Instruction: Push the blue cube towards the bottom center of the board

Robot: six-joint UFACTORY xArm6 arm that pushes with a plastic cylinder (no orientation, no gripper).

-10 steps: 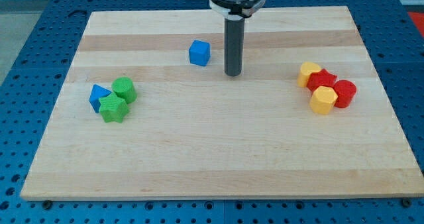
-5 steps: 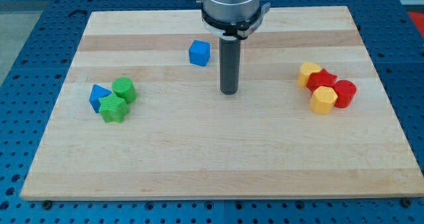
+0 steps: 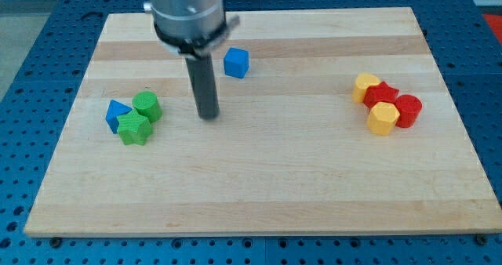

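Observation:
The blue cube (image 3: 236,62) sits on the wooden board (image 3: 259,179) in the upper middle, a little left of centre. My tip (image 3: 208,116) is down on the board, below and to the left of the blue cube, with a clear gap between them. The rod rises from the tip to the arm's grey end at the view's top left.
At the left, a blue triangular block (image 3: 118,112), a green cylinder (image 3: 147,105) and a green star block (image 3: 133,128) huddle together. At the right, two yellow blocks (image 3: 365,85) (image 3: 382,117) and two red blocks (image 3: 383,95) (image 3: 408,110) form a cluster.
My tip has moved from right of the blue cube to below and left of it, passing under it. The blue cube and the other blocks have not moved.

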